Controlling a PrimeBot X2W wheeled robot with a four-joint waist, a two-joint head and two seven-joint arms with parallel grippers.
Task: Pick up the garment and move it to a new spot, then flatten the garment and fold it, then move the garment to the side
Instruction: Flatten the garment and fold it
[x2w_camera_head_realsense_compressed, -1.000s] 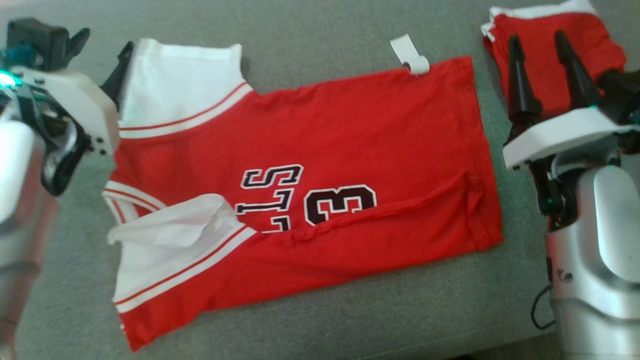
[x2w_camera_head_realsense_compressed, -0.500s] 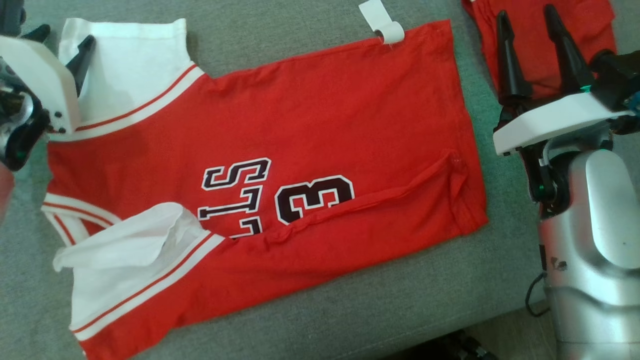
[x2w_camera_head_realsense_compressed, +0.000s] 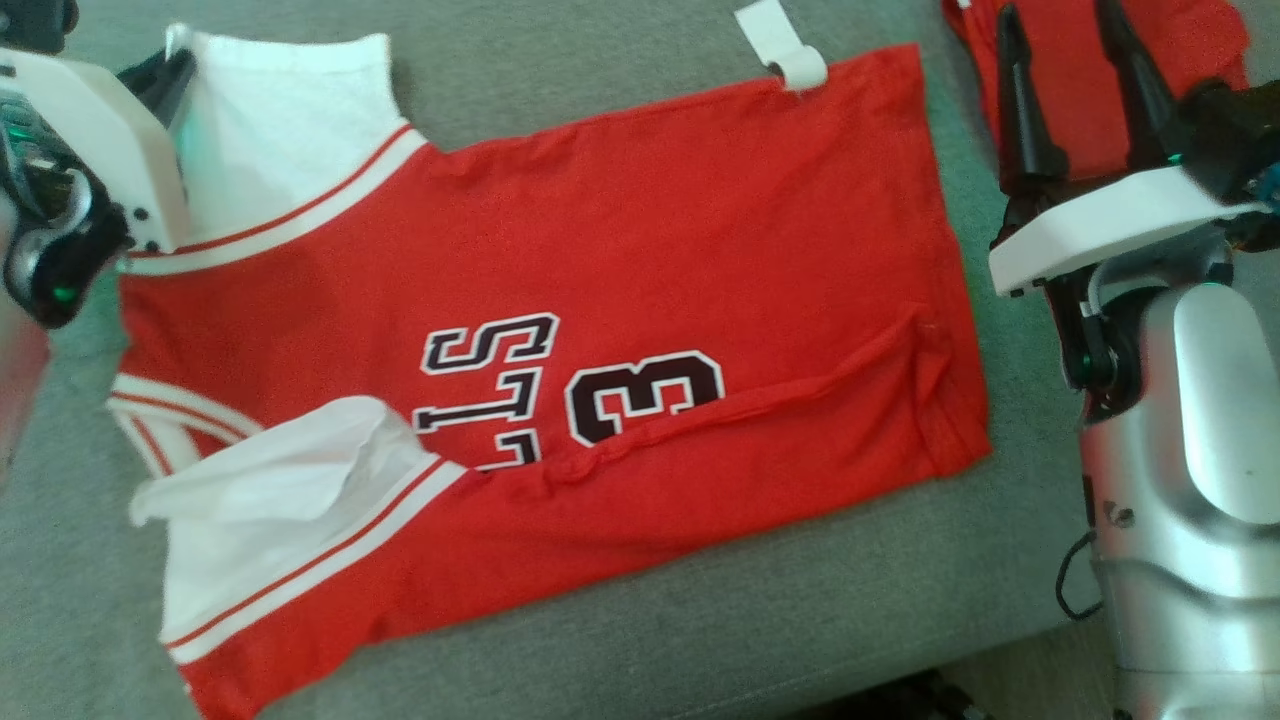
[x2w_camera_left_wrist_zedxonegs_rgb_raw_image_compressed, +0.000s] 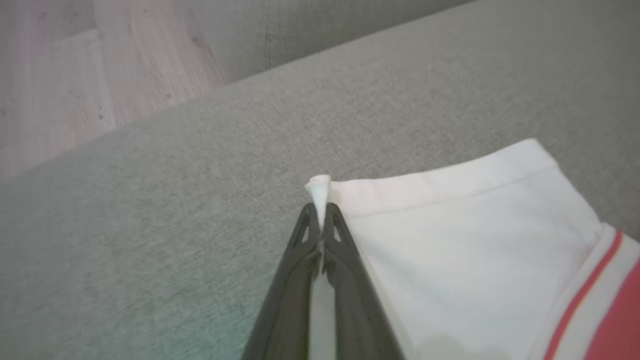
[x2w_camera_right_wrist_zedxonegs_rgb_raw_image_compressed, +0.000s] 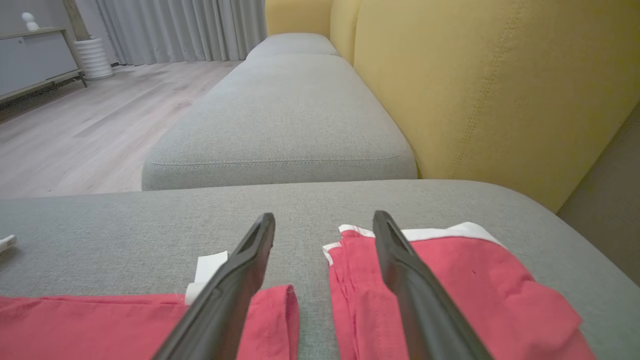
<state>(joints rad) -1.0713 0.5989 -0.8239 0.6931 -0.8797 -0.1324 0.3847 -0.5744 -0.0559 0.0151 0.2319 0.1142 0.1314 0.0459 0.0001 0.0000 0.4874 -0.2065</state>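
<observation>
The garment (x2w_camera_head_realsense_compressed: 600, 250) is a red jersey with white sleeves and dark lettering, lying spread on the grey couch seat (x2w_camera_head_realsense_compressed: 800, 620). Its near side is folded over, with a crumpled white sleeve (x2w_camera_head_realsense_compressed: 270, 480) at the lower left. My left gripper (x2w_camera_head_realsense_compressed: 175, 75) sits at the far left sleeve (x2w_camera_left_wrist_zedxonegs_rgb_raw_image_compressed: 450, 225) and is shut on that sleeve's corner, which pokes up between the tips of the left gripper (x2w_camera_left_wrist_zedxonegs_rgb_raw_image_compressed: 320, 215). My right gripper (x2w_camera_head_realsense_compressed: 1058, 15) hovers open past the jersey's hem; in its wrist view the right gripper (x2w_camera_right_wrist_zedxonegs_rgb_raw_image_compressed: 324, 219) has nothing between its fingers.
A second red garment (x2w_camera_head_realsense_compressed: 1070, 90), folded with white trim, lies to the right, partly under my right fingers. A white tag (x2w_camera_head_realsense_compressed: 785, 45) sticks out at the jersey's far hem. A yellow backrest (x2w_camera_right_wrist_zedxonegs_rgb_raw_image_compressed: 475, 90), another grey cushion (x2w_camera_right_wrist_zedxonegs_rgb_raw_image_compressed: 285, 110) and wooden floor (x2w_camera_right_wrist_zedxonegs_rgb_raw_image_compressed: 90, 115) lie beyond.
My left gripper has gone from open to shut on the corner of the far white sleeve. The head camera has shifted a little; the right gripper stays open.
</observation>
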